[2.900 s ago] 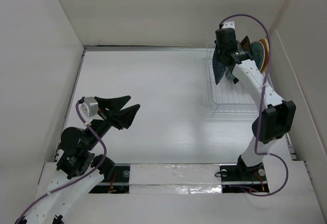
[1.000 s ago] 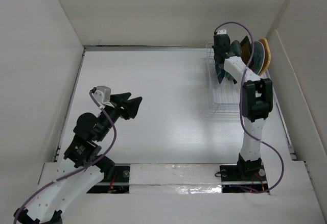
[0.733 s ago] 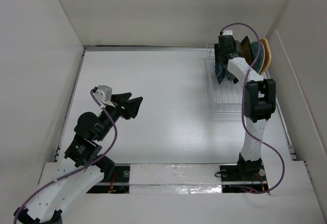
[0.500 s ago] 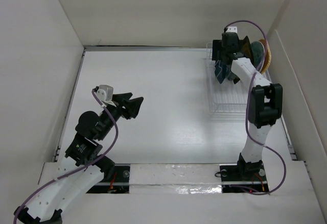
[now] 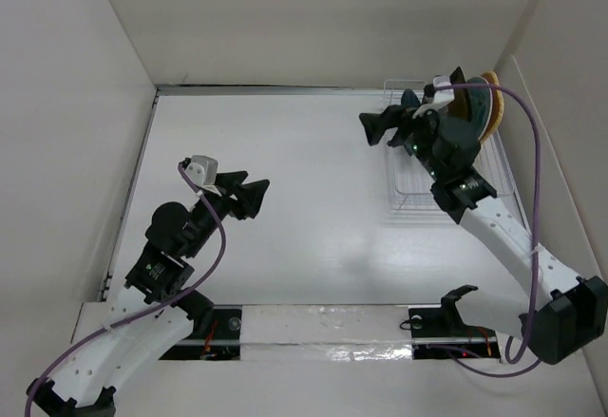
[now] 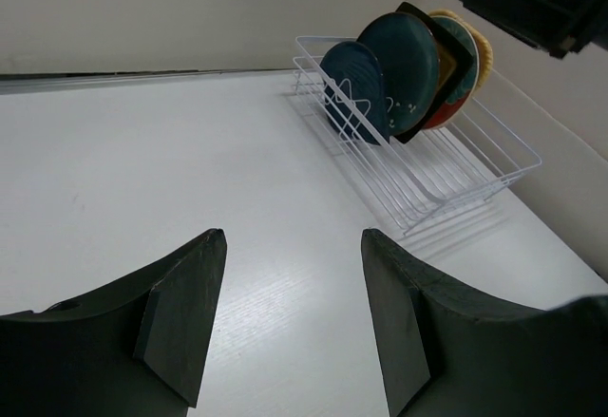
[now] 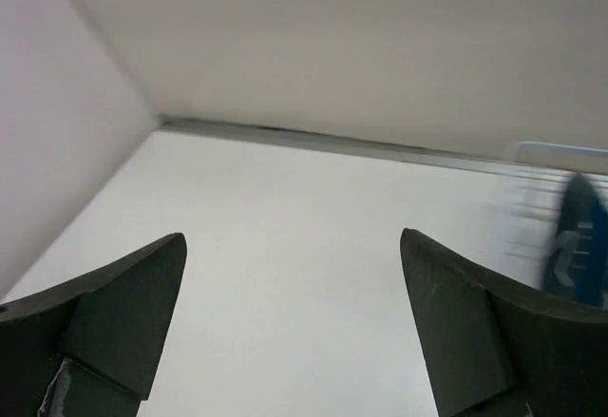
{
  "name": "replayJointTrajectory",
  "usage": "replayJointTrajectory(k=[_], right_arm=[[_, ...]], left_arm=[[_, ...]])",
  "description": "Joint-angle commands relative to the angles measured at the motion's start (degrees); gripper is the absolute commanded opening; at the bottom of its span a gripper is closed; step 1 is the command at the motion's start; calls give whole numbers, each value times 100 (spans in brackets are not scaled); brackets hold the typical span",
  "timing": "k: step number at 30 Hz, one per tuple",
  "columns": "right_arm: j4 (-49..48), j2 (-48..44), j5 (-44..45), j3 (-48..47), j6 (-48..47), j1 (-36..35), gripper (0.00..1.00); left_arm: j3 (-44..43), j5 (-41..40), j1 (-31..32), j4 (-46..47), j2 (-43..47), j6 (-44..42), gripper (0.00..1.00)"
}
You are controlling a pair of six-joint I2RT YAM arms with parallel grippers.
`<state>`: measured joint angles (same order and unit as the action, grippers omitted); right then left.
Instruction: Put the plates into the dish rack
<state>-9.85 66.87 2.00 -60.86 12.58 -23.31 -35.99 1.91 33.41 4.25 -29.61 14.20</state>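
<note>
The plates (image 6: pixel 404 70) stand on edge in the dish rack (image 6: pixel 446 175) at the far right corner of the tabletop (image 6: pixel 190 151), at least six by my count; none shows outside it; left gripper (image 6: pixel 292 246) and right gripper (image 7: pixel 293 246) both gape empty; loading looks finished.

Shows a white tabletop (image 5: pixel 285 217) across the middle of the overhead view. Meets plain white walls (image 5: pixel 313 18) at 9, 12 and 3 o'clock, with a thin dark seam (image 5: pixel 266 88) along the 12 o'clock edge. Carries, at 6 o'clock, a glossy strip (image 5: pixel 323 327), possibly tape or film.
</note>
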Motion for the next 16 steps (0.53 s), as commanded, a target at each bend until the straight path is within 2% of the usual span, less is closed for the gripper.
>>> replayJointTrajectory(k=[1,2,5,8,10,16], right_arm=[[-1238,-60,-1507,732,395,-479,100],[-1239,-78,-1805,908,325,-621,100],[-1432,-43,-1958,1242,149,-1112,100],[-1511,80,-1591,1559,69,-1456,100],[-1651,115,-1422,1795,104,-1510,100],[-2249,300,-1492,2157,315,-1510,100]], left_arm=[[-23,3,34,375,-107,-154,56],[4,-41,34,392,-124,-180,56],[39,-139,34,401,-186,-224,56],[83,-138,34,454,-256,-312,56],[136,-356,34,498,-326,-347,55],[136,-349,34,542,-677,-479,54]])
